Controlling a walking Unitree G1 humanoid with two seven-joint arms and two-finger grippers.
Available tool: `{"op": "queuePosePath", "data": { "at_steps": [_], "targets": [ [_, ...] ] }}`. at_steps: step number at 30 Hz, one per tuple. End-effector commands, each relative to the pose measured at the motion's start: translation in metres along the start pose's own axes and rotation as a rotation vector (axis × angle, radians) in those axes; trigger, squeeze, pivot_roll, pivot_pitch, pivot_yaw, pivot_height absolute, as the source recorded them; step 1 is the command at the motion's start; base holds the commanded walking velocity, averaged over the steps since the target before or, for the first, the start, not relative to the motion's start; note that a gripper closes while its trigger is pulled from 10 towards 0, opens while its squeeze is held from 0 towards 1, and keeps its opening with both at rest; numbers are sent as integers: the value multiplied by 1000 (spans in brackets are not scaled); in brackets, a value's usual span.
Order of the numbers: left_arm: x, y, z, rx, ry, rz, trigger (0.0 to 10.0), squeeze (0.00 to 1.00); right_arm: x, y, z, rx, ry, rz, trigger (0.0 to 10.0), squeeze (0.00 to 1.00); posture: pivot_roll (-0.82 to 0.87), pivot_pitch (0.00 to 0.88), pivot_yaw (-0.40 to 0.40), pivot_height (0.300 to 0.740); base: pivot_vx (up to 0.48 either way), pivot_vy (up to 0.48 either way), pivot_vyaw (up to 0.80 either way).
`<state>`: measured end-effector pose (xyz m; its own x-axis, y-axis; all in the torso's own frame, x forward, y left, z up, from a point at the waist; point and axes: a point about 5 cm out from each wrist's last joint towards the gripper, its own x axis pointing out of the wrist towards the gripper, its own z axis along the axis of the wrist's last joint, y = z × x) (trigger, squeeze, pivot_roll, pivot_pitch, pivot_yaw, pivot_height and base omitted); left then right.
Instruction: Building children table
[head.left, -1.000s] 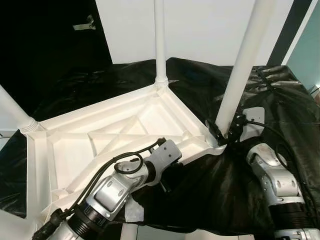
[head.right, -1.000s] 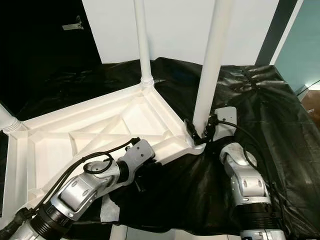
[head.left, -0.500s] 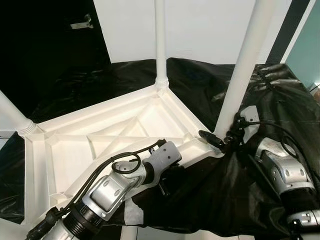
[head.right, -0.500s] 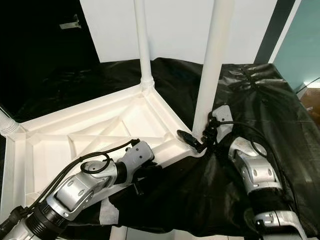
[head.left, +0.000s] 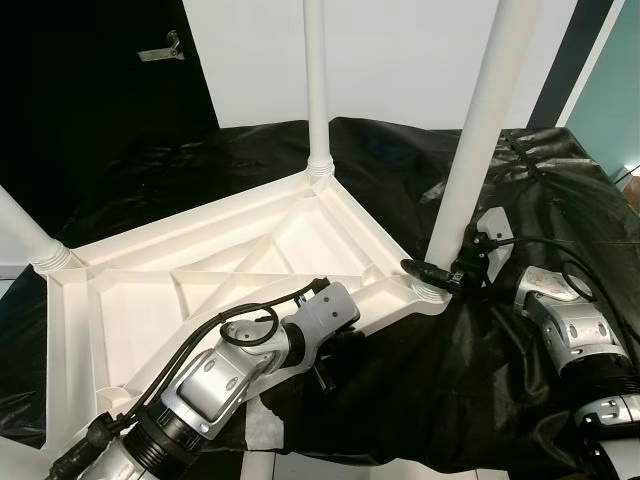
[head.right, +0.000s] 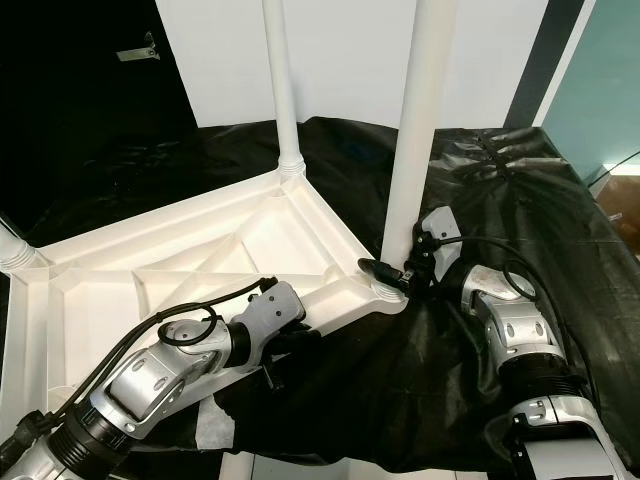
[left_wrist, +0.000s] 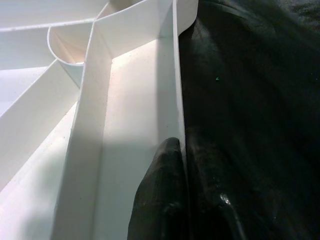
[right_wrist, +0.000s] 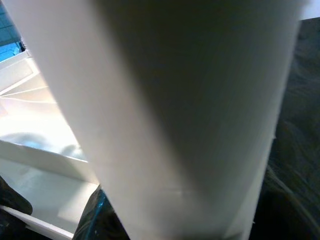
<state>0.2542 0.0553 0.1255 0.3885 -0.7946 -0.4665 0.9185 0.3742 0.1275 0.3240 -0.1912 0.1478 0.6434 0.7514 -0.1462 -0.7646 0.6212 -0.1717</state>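
Right end effector (head.left: 432, 272) seemingly grips table leg (head.left: 470, 160) (left end effector (left_wrist: 172, 195) pinches tabletop (head.left: 200, 290) rim).

Worktop under crumpled black sheet (head.left: 560, 190); upturned white children's table (head.left: 200, 270) lies on it, toward 9 o'clock.

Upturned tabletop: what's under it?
The upturned tabletop lies on black sheeting that spreads out past its edges. Whatever is beneath the sheeting is covered, so the supporting surface cannot be told.
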Motion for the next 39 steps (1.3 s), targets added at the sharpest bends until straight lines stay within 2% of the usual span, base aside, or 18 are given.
{"op": "queuePosePath", "data": {
  "at_steps": [1,2,3,4,7,8,16,17,21,27,32,33,34,35,36,37,39],
  "targets": [
    [1,-2,7,10,-24,-64,10000,0,6,9,-7,22,9,52,8745,0,-58,0,28,740,0,0,0],
    [2,-2,7,6,-22,-64,10000,224,6,10,-8,26,7,51,10000,0,-59,0,29,740,0,0,0],
    [2,-2,7,6,-22,-64,10000,224,6,10,-8,26,7,51,10000,0,-59,0,29,740,0,0,0],
    [3,-2,8,-7,-29,-52,10000,1000,6,12,-8,30,3,48,10000,0,-61,0,30,740,0,0,0],
    [5,-1,15,-15,-55,-21,10000,969,7,15,-8,39,-15,42,10000,0,-60,0,27,740,0,0,0],
    [6,-1,18,-13,-66,-17,10000,0,8,17,-8,44,-21,37,10000,0,-59,0,25,740,0,0,0],
    [13,-7,22,-24,-72,-15,10000,0,11,22,-8,64,-45,-7,10000,0,-60,0,28,740,0,0,0],
    [18,-8,20,-7,-44,11,10000,0,11,23,-8,69,-52,-23,10000,0,-64,0,32,740,0,0,0],
    [22,-8,19,-11,-29,28,10000,0,12,25,-8,73,-58,-33,10000,0,-67,0,35,740,0,0,0],
    [28,-1,22,-37,-22,109,10000,0,11,28,-7,79,-68,-43,10000,0,-69,0,38,740,0,0,0],
    [25,2,29,-52,-59,116,10000,0,10,29,-6,79,-69,-50,10000,0,-70,0,38,740,0,0,0],
    [23,3,33,-63,-78,118,10000,1000,10,29,-6,80,-67,-53,10000,0,-69,0,38,740,0,0,0],
    [21,5,35,-71,-91,123,10000,859,9,28,-6,79,-64,-56,10000,0,-69,0,38,740,0,0,0],
    [20,6,35,-76,-96,123,10000,533,9,28,-7,79,-62,-57,10000,0,-69,0,38,740,0,0,0],
    [20,6,35,-76,-96,123,10000,533,9,28,-7,79,-62,-57,10000,0,-69,0,38,740,0,0,0],
    [20,6,34,-68,-91,127,10000,0,8,28,-7,79,-60,-59,10000,0,-68,0,37,740,0,0,0],
    [20,6,32,-58,-80,132,10000,0,8,28,-7,78,-59,-61,10000,0,-69,0,37,740,0,0,0]
  ]
}}
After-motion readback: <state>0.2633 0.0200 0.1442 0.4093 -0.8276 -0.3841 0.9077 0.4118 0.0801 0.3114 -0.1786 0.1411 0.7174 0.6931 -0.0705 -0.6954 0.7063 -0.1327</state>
